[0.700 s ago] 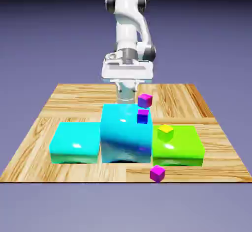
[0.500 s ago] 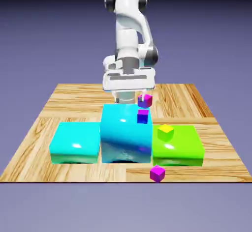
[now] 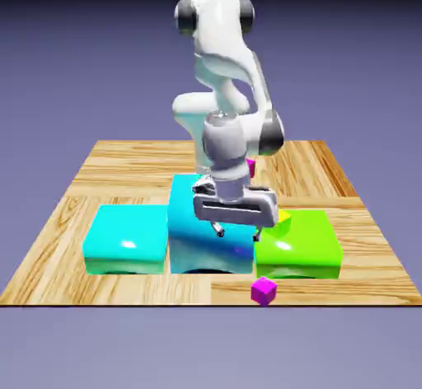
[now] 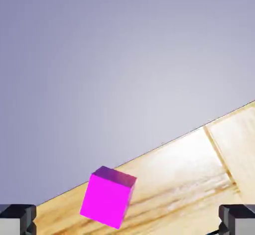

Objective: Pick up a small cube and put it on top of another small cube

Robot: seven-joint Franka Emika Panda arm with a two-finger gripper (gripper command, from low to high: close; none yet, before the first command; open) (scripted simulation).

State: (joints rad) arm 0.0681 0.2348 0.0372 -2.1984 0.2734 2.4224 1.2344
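We have the gripper (image 3: 237, 233) open, its two fingers wide apart with nothing between them. It hangs above the scene, in front of the tall blue block (image 3: 186, 206). Past the fingertips, the hand view shows a pink cube (image 4: 107, 199) left of the middle and turned askew to the fingers. We take it for the one at the near edge of the wooden table (image 3: 49, 255), just nearer than the green block (image 3: 309, 251), on the exterior view's right. Another pink cube (image 3: 251, 166) sits farther off, partly hidden by the arm.

We judge our cube to be light and stiff, not fragile, and perhaps a little slippery on its smooth faces. We would turn the hand to match it, come down over its middle and take two opposite upright sides, low enough for a full hold. If we close askew, it could twist or get nudged off the edge.

The yellow cube (image 3: 283, 220), partly covered by the hand, appears to sit on the green block; its top is where ours should go, lowered gently. The cyan block (image 3: 124, 235) lies on the exterior view's left. We see no brands, labels or writing on any of the cubes or blocks.
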